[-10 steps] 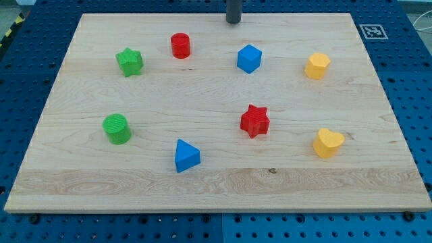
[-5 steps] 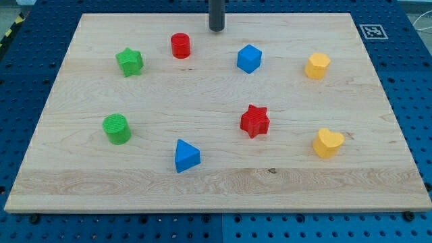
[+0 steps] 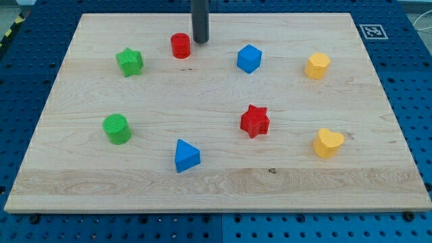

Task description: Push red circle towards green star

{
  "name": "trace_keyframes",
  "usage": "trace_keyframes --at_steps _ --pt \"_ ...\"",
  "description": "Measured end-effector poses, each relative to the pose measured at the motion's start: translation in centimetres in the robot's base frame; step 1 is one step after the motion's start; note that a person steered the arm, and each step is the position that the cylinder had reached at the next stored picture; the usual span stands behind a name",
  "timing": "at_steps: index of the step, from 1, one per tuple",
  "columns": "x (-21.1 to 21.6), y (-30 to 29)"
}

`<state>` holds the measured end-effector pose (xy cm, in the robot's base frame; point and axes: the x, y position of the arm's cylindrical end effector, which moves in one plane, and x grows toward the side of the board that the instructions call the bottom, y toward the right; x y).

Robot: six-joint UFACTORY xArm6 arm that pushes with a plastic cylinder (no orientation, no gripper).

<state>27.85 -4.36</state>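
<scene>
The red circle [image 3: 180,46] sits on the far side of the desk [image 3: 216,179], a bit left of the middle. My tip [image 3: 200,41] is just beside it on the right, very close, but I cannot tell if they touch. The rod goes straight up and out of the top of the view. There is no pincer on this arm, only the rod, so nothing is apart or together.

The green star [image 3: 129,61] is to the left of the red circle and a little nearer. There is a bare strip of wood between them.

To the right of my tip is the blue block [image 3: 248,59], which has many flat sides. Farther right is a yellow block [image 3: 316,66] with flat sides too.

On the near half of the desk, the green circle [image 3: 117,128] is on the left. The blue triangle [image 3: 186,156] is nearer still, close to the middle. The red star [image 3: 254,121] is right of the middle. The yellow heart [image 3: 328,143] is far over on the right.

All the blocks are well apart from each other.
</scene>
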Motion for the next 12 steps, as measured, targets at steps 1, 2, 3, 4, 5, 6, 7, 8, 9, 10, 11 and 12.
trace_keyframes --at_steps 1,2,3,4,5,6,7,8,9,10,11,12 --pt "0.6 -1.7" --pt "0.6 -1.7" --pt "0.8 -3.7" --pt "0.8 -4.0" --pt "1.0 -5.9" --pt "1.1 -7.0" --pt "1.5 -7.9" --pt "2.1 -9.2" --pt "1.6 -9.1" --pt "0.9 -8.7" --pt "0.7 -5.8" --pt "0.9 -5.3"
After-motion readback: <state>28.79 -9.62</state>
